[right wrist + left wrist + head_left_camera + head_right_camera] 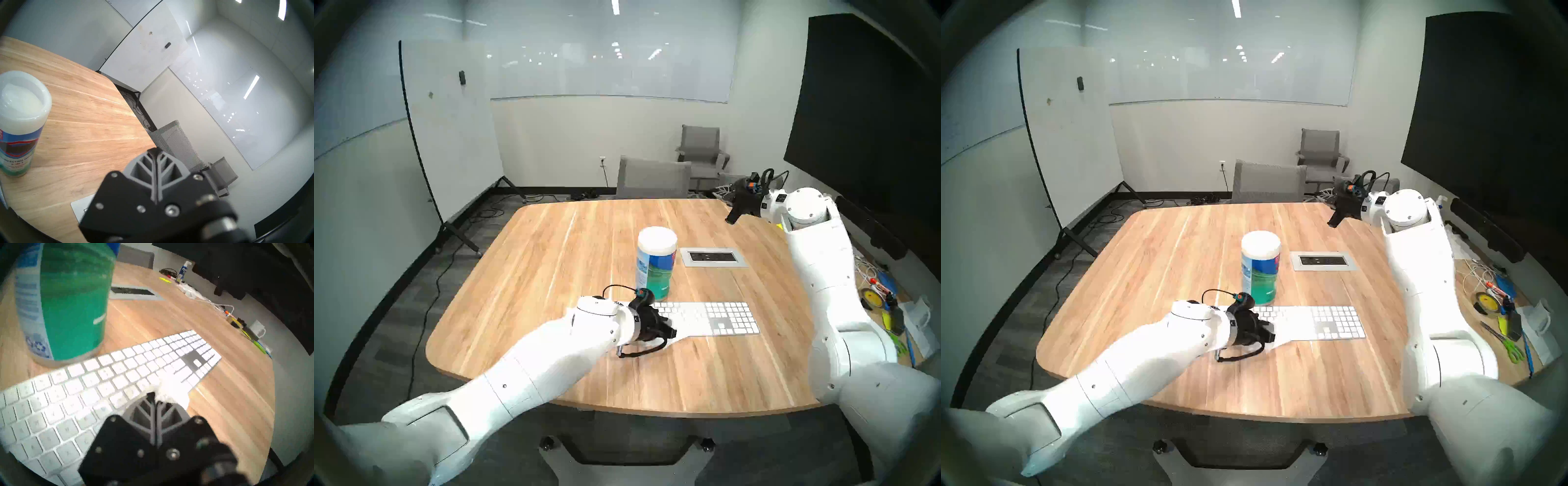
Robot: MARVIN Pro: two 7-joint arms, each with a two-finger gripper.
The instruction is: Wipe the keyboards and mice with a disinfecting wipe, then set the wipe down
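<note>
Gripping the disinfecting wipe [171, 392], the left end effector [155, 398] sits w/ both fingers pressed together on the white sheet, tilted down over the near edge of the keyboard [717, 317]. In the left wrist view the wipe spreads out from the fingertips [149, 405] across the keyboard's front rows & hangs over its near edge onto the wood; in the head views a strip of it [682, 337] shows just right of the end effector [672, 331], lying on the table [551, 258]. Keyboard lies flat, long side parallel to the table's near edge, roughly mid-width, number pad toward the right edge. Mouse can't be seen in any view.

Wipes canister [656, 263], white lid & blue-green label, stands upright just behind the keyboard's left half; base looks very close to the keyboard's far edge, can't tell if touching. A grey power-outlet panel [713, 257] is set into the table right of the canister.

Right end effector [730, 219] is closed on nothing, fingers [149, 162] meeting, held up in the air over the far right corner of the table, well apart from the keyboard. Assorted clutter [887, 305] lies along the right edge.
</note>
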